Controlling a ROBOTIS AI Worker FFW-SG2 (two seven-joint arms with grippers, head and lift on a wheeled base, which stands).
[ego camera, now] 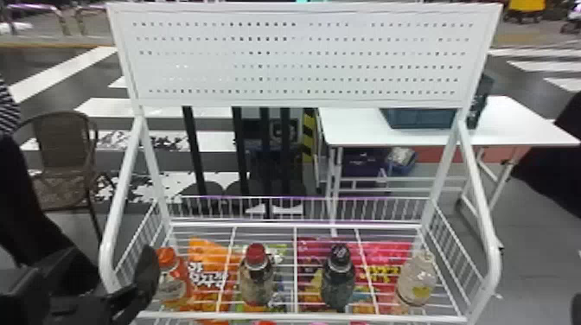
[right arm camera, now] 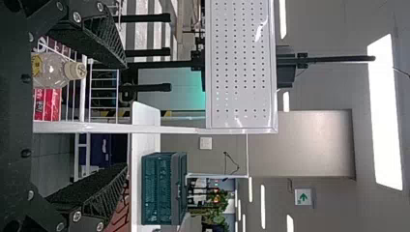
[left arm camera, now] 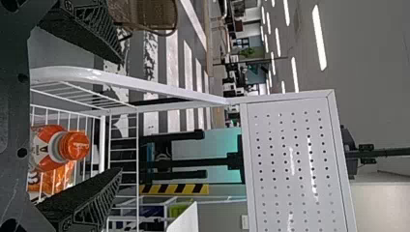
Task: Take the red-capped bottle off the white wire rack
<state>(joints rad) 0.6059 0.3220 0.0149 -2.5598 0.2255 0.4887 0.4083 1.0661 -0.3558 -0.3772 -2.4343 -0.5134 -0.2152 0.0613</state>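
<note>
The red-capped bottle [ego camera: 256,276] stands upright on the white wire rack [ego camera: 295,317], second from the left in a row of bottles. At the rack's left front corner is my left gripper [ego camera: 140,281], beside the orange-capped bottle [ego camera: 173,281]. In the left wrist view my left gripper [left arm camera: 118,116] has its fingers spread wide, with the orange-capped bottle [left arm camera: 53,147] behind the gap between them. My right gripper [right arm camera: 126,116] also stands open in the right wrist view; a pale-capped bottle [right arm camera: 55,70] is near its upper finger.
A dark-capped bottle [ego camera: 338,278] and the pale-capped bottle stand to the right on the rack. Snack bags [ego camera: 207,276] lie beneath the bottles. The rack's side bars [ego camera: 484,203] rise to a perforated panel [ego camera: 298,56]; behind is a white table [ego camera: 359,129].
</note>
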